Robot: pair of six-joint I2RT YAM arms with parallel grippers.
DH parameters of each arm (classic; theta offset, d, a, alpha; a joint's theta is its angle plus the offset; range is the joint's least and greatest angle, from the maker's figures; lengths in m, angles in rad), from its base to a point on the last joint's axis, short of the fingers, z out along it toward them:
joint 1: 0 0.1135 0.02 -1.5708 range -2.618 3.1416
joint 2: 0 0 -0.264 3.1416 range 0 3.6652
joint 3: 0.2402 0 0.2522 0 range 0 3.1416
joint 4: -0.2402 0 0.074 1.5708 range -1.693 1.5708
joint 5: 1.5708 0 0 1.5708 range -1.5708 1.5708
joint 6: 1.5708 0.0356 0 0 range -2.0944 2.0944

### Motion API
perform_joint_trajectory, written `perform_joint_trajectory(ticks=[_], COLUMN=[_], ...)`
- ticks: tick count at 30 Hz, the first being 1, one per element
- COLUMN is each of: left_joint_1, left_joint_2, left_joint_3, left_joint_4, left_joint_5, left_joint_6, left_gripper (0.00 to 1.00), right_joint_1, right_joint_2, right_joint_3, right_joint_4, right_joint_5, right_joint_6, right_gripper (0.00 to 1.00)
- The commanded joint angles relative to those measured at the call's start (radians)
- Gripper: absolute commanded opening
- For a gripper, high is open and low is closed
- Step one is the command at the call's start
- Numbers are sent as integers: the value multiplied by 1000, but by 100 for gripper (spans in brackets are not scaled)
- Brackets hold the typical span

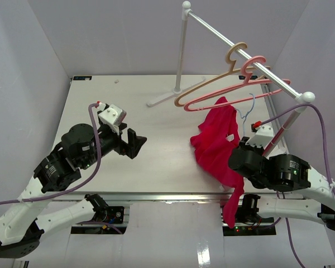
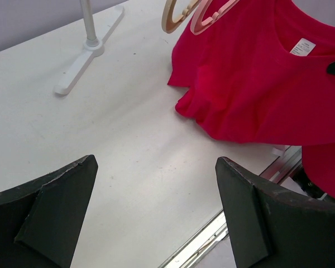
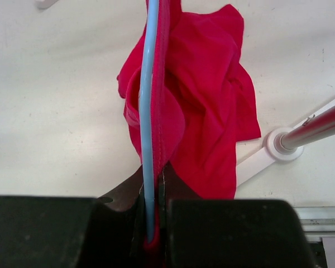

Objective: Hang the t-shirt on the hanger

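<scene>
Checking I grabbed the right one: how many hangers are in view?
3: tan hanger and pink hanger on the rail; blue hanger pinched with the t-shirt in the right gripper. None looks hidden.

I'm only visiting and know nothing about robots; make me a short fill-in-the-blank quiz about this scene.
The right end effector is shut on the red t-shirt and the thin ___ hanger.
The left end effector is wide ___, holding nothing.
On the rail hang ___ thicker hangers, the tan hanger and the pink hanger.
Missing words: blue; open; two.
</scene>
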Motion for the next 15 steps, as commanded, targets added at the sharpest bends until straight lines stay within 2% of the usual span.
perform_joint_trajectory(ticks=[1,10,15], left_joint_1=[2,2,2], left_joint_2=[-42,-55,-52], left_joint_3=[1,-22,4], left_joint_4=[-40,-47,-72], left_joint_5=[-56,-79,-90], left_joint_6=[28,42,42], left_gripper=[98,98,98], right_joint_1=[2,2,2], right_joint_2=[-47,-47,-24], right_joint_3=[9,47,62], right_joint_4=[157,221,139], right_joint_5=[131,138,113], right_joint_6=[-20,-84,2], right_gripper=[8,8,8])
